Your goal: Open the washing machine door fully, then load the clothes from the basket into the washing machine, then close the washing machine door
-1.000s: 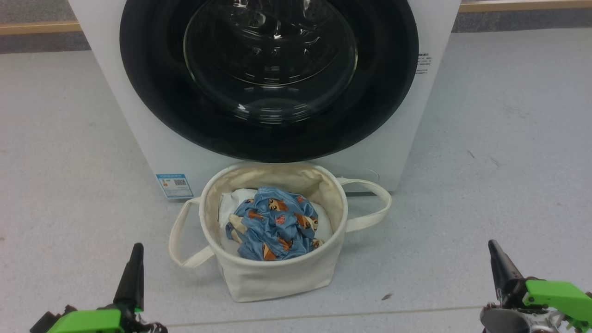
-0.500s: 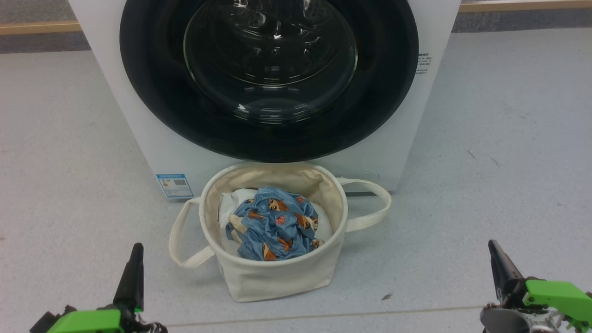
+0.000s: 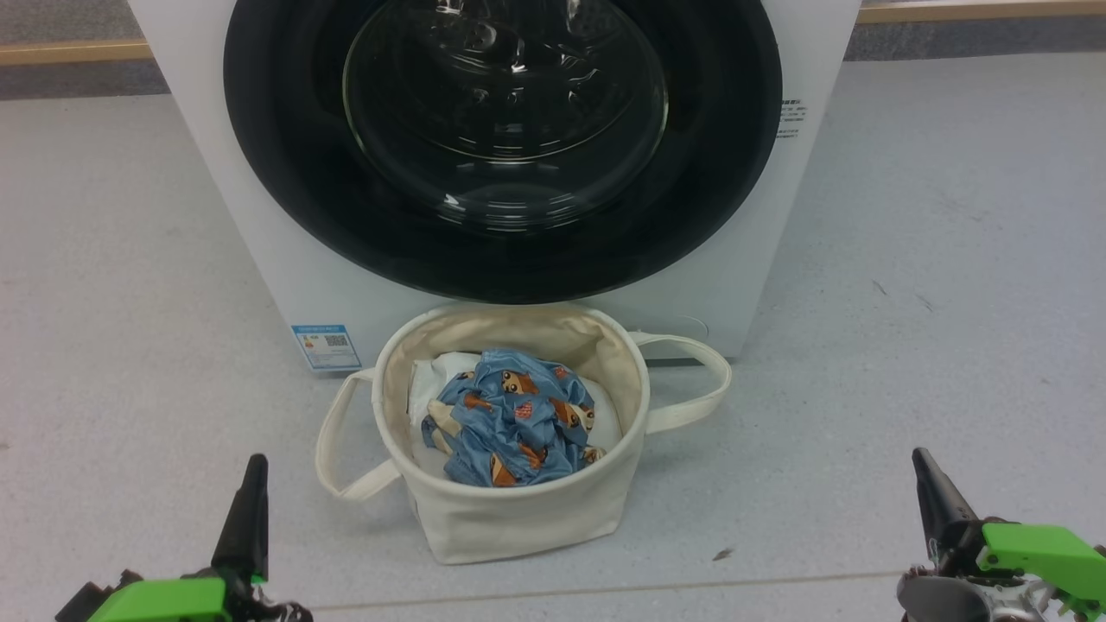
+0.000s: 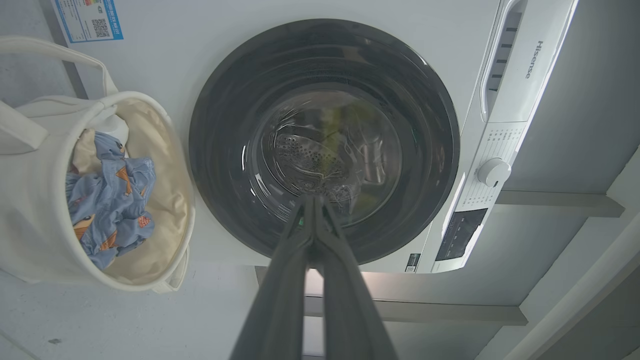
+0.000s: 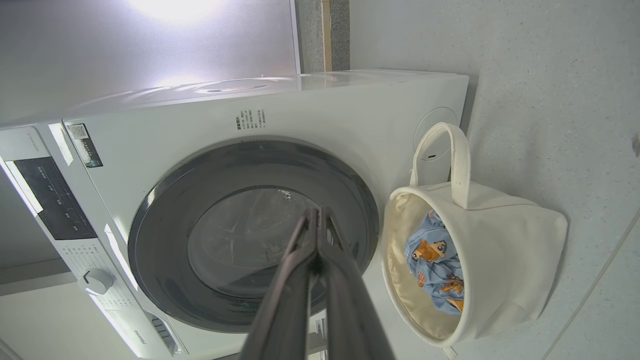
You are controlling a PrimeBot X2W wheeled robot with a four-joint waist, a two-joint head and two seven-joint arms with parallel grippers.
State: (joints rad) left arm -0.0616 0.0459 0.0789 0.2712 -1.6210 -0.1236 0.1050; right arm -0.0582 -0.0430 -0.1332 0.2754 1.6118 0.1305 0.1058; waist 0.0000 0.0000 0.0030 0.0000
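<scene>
The white washing machine (image 3: 285, 276) stands ahead with its round black-rimmed door (image 3: 505, 138) flat against the front. On the floor just before it sits the cream basket (image 3: 518, 518), holding the blue clothes (image 3: 510, 428) with cartoon animals on a white cloth. My left gripper (image 3: 253, 466) is at the lower left, shut and empty, well short of the basket. At the lower right my right gripper (image 3: 918, 460) is also shut with nothing in it. Both wrist views look along pressed-together fingers (image 4: 312, 220) (image 5: 317, 230) at the door (image 4: 325, 140) (image 5: 250, 235) and basket (image 4: 30, 220) (image 5: 505, 255).
Grey floor (image 3: 907, 302) spreads to both sides of the machine. A wooden skirting strip (image 3: 976, 10) runs along the wall behind. The control panel with its knob (image 4: 493, 171) lies beside the door in the left wrist view. A small blue sticker (image 3: 326, 345) marks the machine's lower left front.
</scene>
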